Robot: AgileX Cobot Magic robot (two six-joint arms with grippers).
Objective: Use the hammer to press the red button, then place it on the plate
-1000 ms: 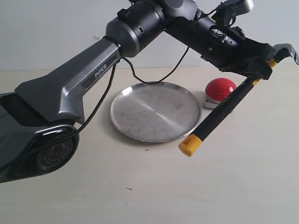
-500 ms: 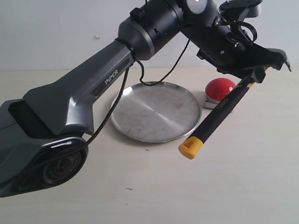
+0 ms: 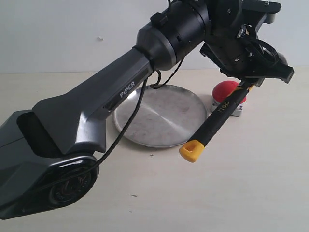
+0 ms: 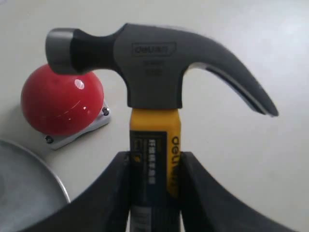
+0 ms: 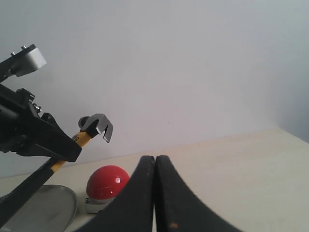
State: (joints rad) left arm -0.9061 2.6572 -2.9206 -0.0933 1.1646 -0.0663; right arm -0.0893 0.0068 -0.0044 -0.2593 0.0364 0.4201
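Nearest in the exterior view is the left arm's bulky base, from which the arm reaches up and across the middle toward the right side of the table (image 3: 241, 193). The left gripper (image 4: 154, 166) clamps its two fingers (image 4: 118, 186) on the yellow neck of the hammer (image 3: 217, 116), just below the dark head. The hammer's long axis slopes from that raised head down toward the camera, and its yellow butt hangs just beside the near right rim of the plate (image 3: 145, 140). Behind the handle sits the red button (image 3: 225, 90), close to the plate's right edge. The coming press turns on the head. In the left wrist view the striking face lines up over one side of the dome, and the right wrist view suggests a gap between them, so the button probably lies straight below and is not yet pressed. A short downward move should do it, though an off-centre face could slip down the glossy dome. The right gripper (image 5: 155, 166) sits raised and farther off, its fingers shut together on nothing. Bare tabletop beyond the button and the wide plate beside it leave room for the swing and the later set-down. The pale wall (image 3: 58, 34) closes the scene behind.
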